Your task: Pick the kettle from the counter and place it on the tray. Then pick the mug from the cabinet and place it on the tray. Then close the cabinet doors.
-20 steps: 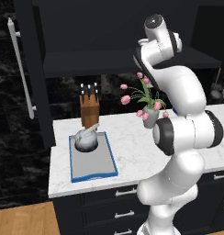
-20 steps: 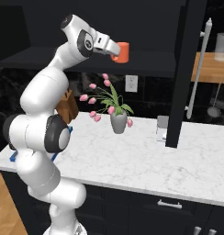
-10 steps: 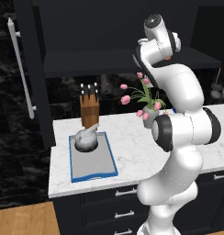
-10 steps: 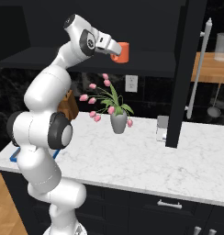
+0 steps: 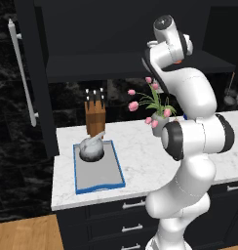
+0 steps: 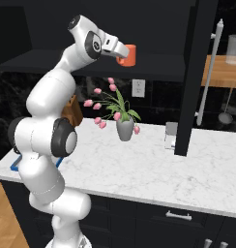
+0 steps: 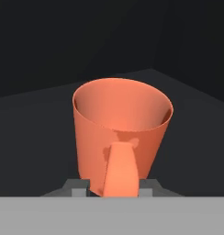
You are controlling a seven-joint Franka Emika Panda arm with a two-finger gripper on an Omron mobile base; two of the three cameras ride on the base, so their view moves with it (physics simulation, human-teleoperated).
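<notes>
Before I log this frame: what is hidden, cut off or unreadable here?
- Gripper grip: in the hand view the fingertips show on either side of the mug handle, but contact is unclear.
- Mug in the left base view: the arm's upper link hides nearly all of it.
- Tray in the right base view: the arm's body hides all but a blue corner.
- Kettle: spout too small to read.

Tray (image 5: 99,176): front half bare; kettle (image 5: 91,149) fills its rear end. Knife block (image 5: 94,116) just behind. Tulip vase (image 6: 125,128) stands mid-counter (image 6: 154,169) below the mug (image 6: 127,54). Open cabinet door (image 6: 192,77) flanks right.
</notes>
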